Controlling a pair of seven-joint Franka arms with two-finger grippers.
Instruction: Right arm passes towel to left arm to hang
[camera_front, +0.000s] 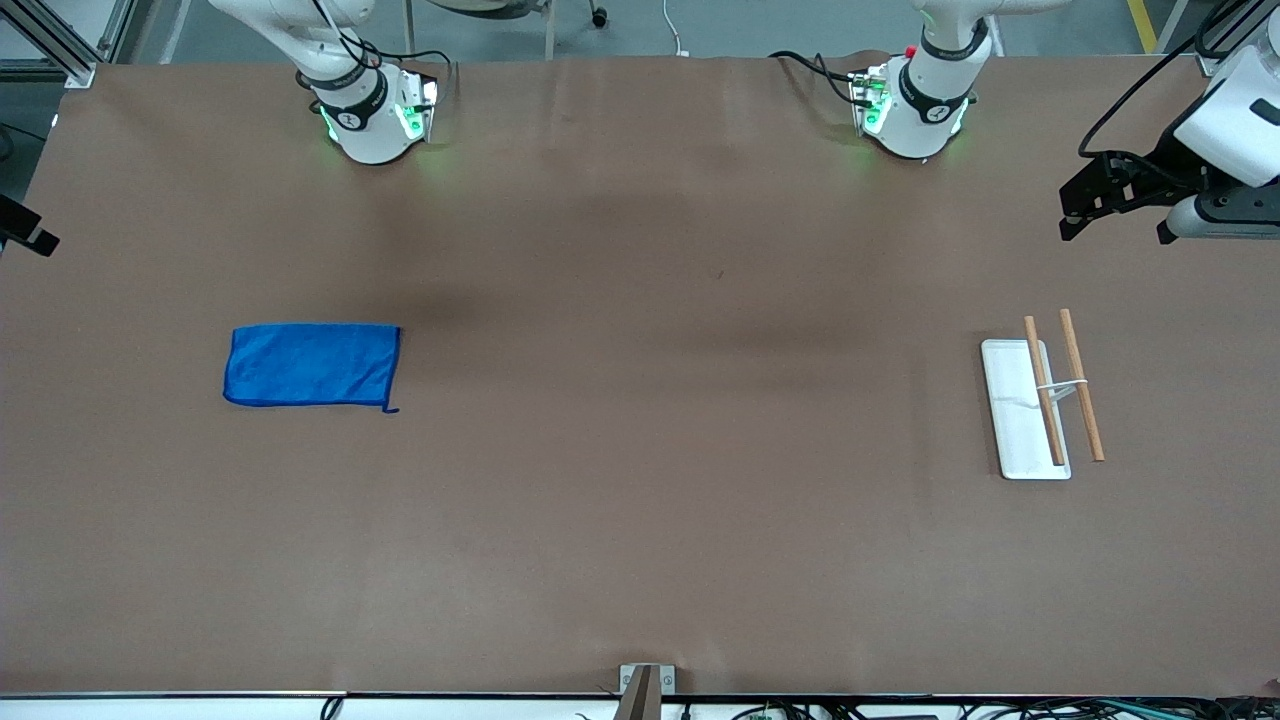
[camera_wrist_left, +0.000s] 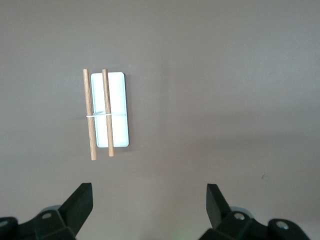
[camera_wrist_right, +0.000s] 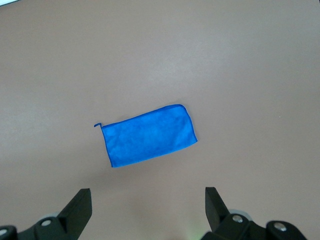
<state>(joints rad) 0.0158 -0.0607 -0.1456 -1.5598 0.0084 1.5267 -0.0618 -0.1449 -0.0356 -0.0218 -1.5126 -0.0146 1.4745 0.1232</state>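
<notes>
The towel (camera_front: 312, 365) lies flat on the brown table (camera_front: 640, 500) toward the right arm's end, with its long axis running along the table from one arm's end toward the other. A short thread sticks out from the corner that is nearer the front camera and on the side toward the table's middle. Nothing touches the cloth.

The right gripper (camera_wrist_right: 147, 210) hangs high over the table with its two fingers spread wide and nothing between them. In the right wrist view the towel sits well apart from the fingertips, ahead of them and roughly centred between them, its long axis slightly tilted against the line joining the two fingers. By this the right arm is clearly the nearer one, and the pickup looks to call for a straight descent onto the cloth, likely at one short edge so the rest can hang free for the handover.

The left gripper (camera_wrist_left: 150, 207) is also spread wide and empty, waiting over the left arm's end of the table. Below it stands the rack (camera_front: 1045, 400), a white base with two wooden rods held above it, the rods lying crosswise to the towel's long axis. Towel and rack are well apart.
</notes>
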